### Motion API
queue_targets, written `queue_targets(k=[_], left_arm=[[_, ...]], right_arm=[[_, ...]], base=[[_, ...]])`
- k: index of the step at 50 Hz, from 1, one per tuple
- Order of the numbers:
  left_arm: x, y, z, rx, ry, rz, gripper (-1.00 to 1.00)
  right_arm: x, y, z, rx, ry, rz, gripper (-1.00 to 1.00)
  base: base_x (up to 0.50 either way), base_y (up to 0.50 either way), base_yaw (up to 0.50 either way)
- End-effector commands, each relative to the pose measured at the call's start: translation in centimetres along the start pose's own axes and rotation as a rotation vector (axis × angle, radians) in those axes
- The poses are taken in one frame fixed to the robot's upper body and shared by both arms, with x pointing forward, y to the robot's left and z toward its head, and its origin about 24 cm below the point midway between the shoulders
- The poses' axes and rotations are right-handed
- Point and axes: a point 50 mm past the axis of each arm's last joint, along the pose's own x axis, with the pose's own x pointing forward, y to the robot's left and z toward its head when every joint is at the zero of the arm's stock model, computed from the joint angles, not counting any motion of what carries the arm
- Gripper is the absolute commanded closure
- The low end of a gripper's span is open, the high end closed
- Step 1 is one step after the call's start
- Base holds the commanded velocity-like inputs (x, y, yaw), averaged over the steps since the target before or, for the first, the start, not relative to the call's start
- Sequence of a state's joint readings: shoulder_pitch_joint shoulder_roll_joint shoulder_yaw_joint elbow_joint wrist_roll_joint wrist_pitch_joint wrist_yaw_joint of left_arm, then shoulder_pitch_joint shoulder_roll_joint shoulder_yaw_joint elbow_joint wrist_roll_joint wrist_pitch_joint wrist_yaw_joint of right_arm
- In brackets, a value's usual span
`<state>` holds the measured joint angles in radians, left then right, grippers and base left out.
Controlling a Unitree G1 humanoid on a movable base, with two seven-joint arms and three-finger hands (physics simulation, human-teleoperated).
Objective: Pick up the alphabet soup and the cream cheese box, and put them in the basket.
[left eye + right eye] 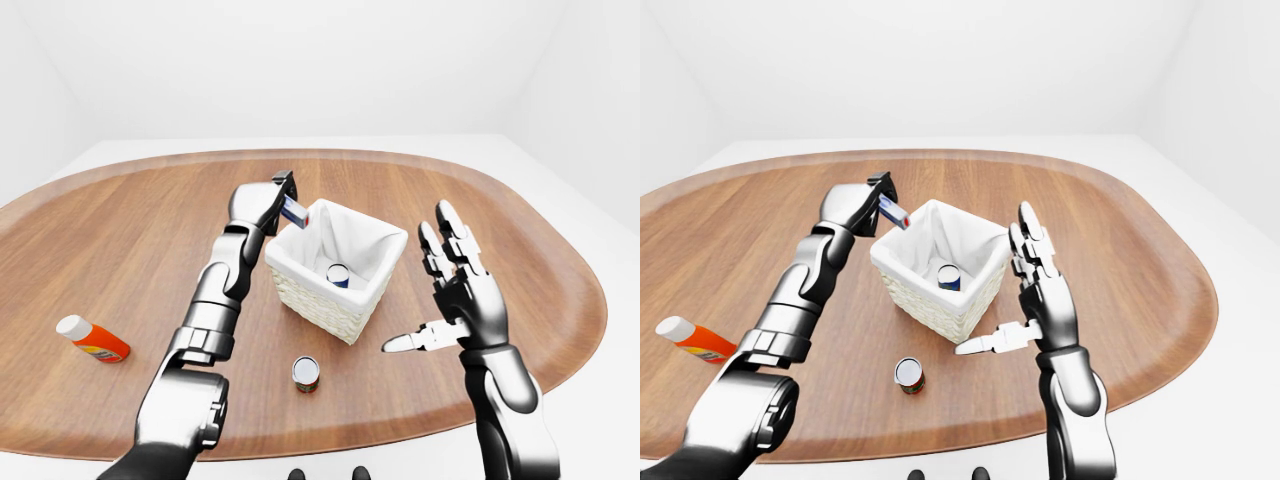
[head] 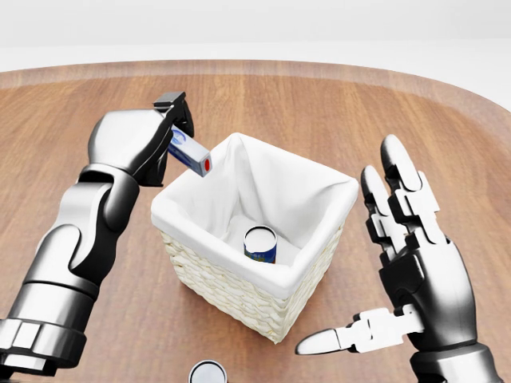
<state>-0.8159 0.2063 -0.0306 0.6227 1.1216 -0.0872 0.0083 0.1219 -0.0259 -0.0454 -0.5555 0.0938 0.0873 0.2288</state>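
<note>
A wicker basket (image 2: 239,295) with a white cloth lining stands at the middle of the head view. The alphabet soup can (image 2: 260,243) stands upright inside it. My left hand (image 2: 164,136) is shut on the blue and white cream cheese box (image 2: 189,152), held just above the basket's upper left rim, its red-dotted end pointing over the lining. My right hand (image 2: 383,271) is open to the right of the basket, fingers spread, thumb pointing left, holding nothing.
A second can (image 1: 306,373) stands on the wooden table (image 1: 120,230) below the basket. An orange bottle with a white cap (image 1: 91,339) lies far left in the left-eye view. The table's rounded edge runs close to the bottom of the eye views.
</note>
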Motion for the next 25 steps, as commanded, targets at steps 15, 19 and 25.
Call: queue_targets(k=[15,19,25], left_arm=[[1.7,-2.9,2.1,-0.092,0.015,-0.048,1.0],[1.2,-4.8,2.7,-0.101,0.02,-0.085,1.0],[1.0,-6.0,3.0,-0.093,0.031,-0.11,1.0]], right_arm=[[0.0,-0.6,0.3,0.011,-0.019,-0.024,-1.0],[0.0,-0.7,0.5,0.014,-0.026,-0.029,-1.0],[0.0,-0.9,0.9,0.017,-0.046,-0.035,-1.0]], base=[[0.0,0.0,0.0],[0.0,0.0,0.0],[0.0,0.0,0.0]])
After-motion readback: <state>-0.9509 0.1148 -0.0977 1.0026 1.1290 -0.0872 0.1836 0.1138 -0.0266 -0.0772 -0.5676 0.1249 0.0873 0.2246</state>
